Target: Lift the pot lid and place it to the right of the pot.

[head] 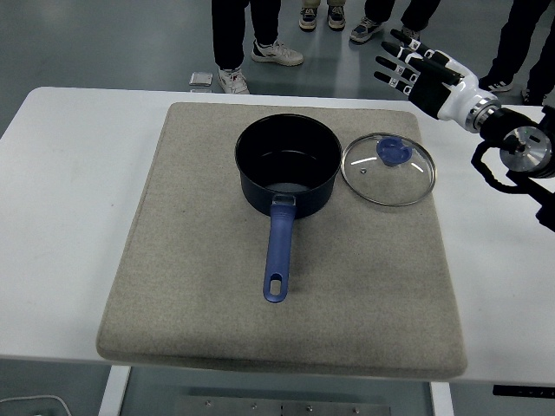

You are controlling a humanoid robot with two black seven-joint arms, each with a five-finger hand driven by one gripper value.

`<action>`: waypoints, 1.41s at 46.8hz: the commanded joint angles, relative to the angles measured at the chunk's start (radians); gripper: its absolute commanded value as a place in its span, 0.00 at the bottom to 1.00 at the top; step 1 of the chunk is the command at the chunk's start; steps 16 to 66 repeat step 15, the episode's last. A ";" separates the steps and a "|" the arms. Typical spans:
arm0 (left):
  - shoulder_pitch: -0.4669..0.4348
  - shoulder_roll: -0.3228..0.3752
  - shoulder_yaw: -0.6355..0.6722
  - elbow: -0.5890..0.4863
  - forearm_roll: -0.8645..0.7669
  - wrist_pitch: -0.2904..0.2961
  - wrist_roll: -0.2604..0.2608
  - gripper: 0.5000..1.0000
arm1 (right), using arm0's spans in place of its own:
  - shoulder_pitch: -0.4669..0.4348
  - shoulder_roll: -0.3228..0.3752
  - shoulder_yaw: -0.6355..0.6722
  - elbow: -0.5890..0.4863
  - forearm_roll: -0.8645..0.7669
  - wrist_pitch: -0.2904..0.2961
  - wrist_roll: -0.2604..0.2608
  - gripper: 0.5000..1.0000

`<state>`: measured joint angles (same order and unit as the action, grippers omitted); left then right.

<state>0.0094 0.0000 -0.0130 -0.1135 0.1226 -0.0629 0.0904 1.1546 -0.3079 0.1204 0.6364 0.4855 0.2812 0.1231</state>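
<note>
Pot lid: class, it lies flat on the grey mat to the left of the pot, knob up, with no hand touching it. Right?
Not quite. The head view shows the pot lid lying to the right of the pot, not the left. The rest holds: flat on the grey mat, knob up, untouched.

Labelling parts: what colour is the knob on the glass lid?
Blue, on the round glass pot lid, clearest in the head view.
</note>
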 commanded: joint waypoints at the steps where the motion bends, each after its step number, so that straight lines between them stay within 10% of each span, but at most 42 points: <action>1: 0.000 0.000 0.001 0.000 0.000 0.000 0.000 1.00 | -0.003 0.000 0.013 -0.009 -0.004 -0.005 0.004 0.81; 66: 0.000 0.000 -0.001 0.000 0.000 0.000 0.000 1.00 | -0.003 0.000 0.015 -0.011 -0.019 -0.008 0.004 0.82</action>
